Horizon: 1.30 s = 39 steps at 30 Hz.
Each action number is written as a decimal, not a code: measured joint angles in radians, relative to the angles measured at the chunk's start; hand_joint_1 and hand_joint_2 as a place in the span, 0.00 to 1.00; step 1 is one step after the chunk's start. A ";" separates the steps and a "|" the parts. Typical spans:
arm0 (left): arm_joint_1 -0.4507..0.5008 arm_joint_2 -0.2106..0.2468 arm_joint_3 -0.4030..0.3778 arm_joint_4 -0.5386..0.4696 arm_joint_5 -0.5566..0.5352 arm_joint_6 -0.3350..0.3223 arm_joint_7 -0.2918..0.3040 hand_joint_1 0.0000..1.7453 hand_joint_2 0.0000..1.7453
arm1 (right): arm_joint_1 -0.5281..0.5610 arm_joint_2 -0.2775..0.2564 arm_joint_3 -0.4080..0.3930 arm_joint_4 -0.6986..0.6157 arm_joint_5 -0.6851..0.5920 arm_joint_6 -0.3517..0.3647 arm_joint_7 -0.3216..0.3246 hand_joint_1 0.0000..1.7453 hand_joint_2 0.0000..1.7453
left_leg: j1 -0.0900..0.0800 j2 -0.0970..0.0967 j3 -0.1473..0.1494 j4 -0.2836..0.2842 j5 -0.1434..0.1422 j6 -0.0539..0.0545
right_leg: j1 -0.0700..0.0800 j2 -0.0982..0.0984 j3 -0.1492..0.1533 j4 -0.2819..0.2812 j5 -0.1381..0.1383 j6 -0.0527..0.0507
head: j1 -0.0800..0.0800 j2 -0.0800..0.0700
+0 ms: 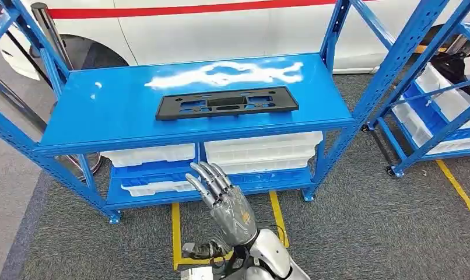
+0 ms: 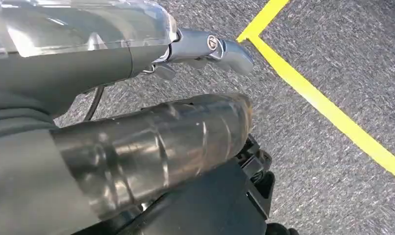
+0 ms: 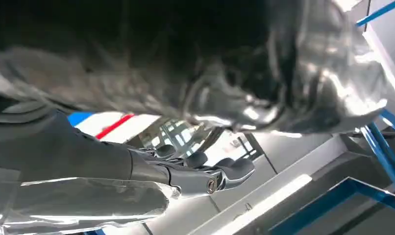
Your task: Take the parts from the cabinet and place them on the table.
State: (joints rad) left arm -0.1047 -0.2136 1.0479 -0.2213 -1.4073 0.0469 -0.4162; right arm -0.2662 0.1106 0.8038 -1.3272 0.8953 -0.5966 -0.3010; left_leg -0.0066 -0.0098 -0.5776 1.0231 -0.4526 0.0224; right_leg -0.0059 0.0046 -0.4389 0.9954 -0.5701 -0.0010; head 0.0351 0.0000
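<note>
A blue metal shelf rack [image 1: 104, 111] stands on grey carpet floor [image 1: 361, 233] marked with yellow tape lines [image 1: 175, 233]. On its glossy top shelf lies one flat black plastic part [image 1: 227, 102], lengthwise, toward the 3 o'clock side of centre. The lower shelf carries white trays [image 1: 262, 150] side by side.

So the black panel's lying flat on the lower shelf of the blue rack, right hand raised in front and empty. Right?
Not quite. The black panel lies flat on the top shelf of the blue rack, not the lower one; the lower shelf holds white trays. The head view shows this. The rest stands: the right hand is raised in front of the rack, fingers apart, holding nothing.
</note>
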 joint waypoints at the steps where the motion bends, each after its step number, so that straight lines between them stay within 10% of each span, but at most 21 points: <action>1: 0.000 0.000 0.000 0.000 0.000 0.000 0.000 0.00 0.00 | 0.000 -0.003 0.004 0.000 -0.005 -0.001 0.005 0.00 0.00 | 0.000 0.000 0.000 0.000 0.000 0.000 | 0.000 0.000 0.000 0.000 0.000 0.000 | 0.000 0.000; 9: 0.000 0.002 -0.002 0.000 0.000 0.001 0.002 0.00 0.00 | 0.001 -0.018 0.015 0.000 -0.016 -0.005 0.009 0.00 0.00 | 0.000 0.000 0.000 0.000 0.000 0.000 | 0.000 0.000 0.000 0.000 0.000 0.000 | 0.000 0.000; 10: 0.000 0.002 -0.003 0.000 0.000 0.002 0.003 0.00 0.00 | 0.002 -0.019 0.016 0.000 -0.021 -0.006 0.010 0.00 1.00 | 0.000 0.000 0.000 0.000 0.000 0.000 | 0.000 0.000 0.000 0.000 0.000 0.000 | 0.000 0.000; 23: 0.001 0.009 -0.003 0.000 0.004 0.013 0.014 0.00 0.00 | 0.032 -0.045 0.016 0.002 -0.059 -0.024 0.006 0.00 1.00 | -0.004 0.000 -0.002 0.004 -0.003 0.003 | -0.006 0.000 0.000 -0.004 0.001 0.003 | 0.000 0.000; 28: 0.004 0.014 -0.003 0.000 0.007 0.007 0.014 0.00 0.00 | 0.050 -0.048 0.006 -0.014 -0.067 -0.043 0.005 0.00 1.00 | 0.009 -0.001 0.008 -0.023 0.002 0.021 | -0.005 0.000 0.004 -0.006 -0.004 0.015 | 0.000 0.000; 33: 0.009 0.016 -0.003 0.001 0.005 0.007 0.015 0.00 0.00 | 0.070 -0.063 -0.018 -0.029 -0.068 -0.053 0.002 0.00 1.00 | 0.008 0.004 0.023 -0.029 -0.007 0.028 | -0.009 0.000 -0.200 0.319 -0.113 0.019 | 0.000 0.000; 35: 0.013 0.017 -0.004 0.001 0.005 0.006 0.015 0.00 0.00 | 0.077 -0.069 -0.024 -0.032 -0.065 -0.053 0.002 0.00 1.00 | 0.008 0.002 0.036 -0.027 -0.017 0.023 | -0.010 -0.001 -0.216 0.283 -0.037 0.019 | 0.000 0.000; 37: 0.014 0.016 -0.004 0.002 0.005 0.006 0.015 0.00 0.00 | 0.080 -0.072 -0.029 -0.035 -0.063 -0.053 0.001 0.00 1.00 | 0.010 0.001 0.058 -0.022 -0.033 0.015 | -0.011 -0.001 -0.162 0.105 0.099 0.015 | 0.000 0.000; 39: 0.012 0.016 -0.005 0.003 0.004 0.006 0.016 0.00 0.00 | 0.082 -0.074 -0.032 -0.037 -0.061 -0.053 -0.001 0.00 1.00 | 0.004 -0.001 0.059 -0.011 -0.048 0.000 | -0.003 -0.001 -0.140 0.044 0.098 0.012 | 0.002 0.000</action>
State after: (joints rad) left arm -0.0923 -0.1972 1.0430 -0.2178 -1.4034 0.0534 -0.4002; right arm -0.1842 0.0370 0.7713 -1.3642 0.8347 -0.6497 -0.3017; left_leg -0.0025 -0.0106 -0.5184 1.0121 -0.5001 0.0222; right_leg -0.0093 0.0038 -0.5791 1.0391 -0.4716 0.0107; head 0.0366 0.0000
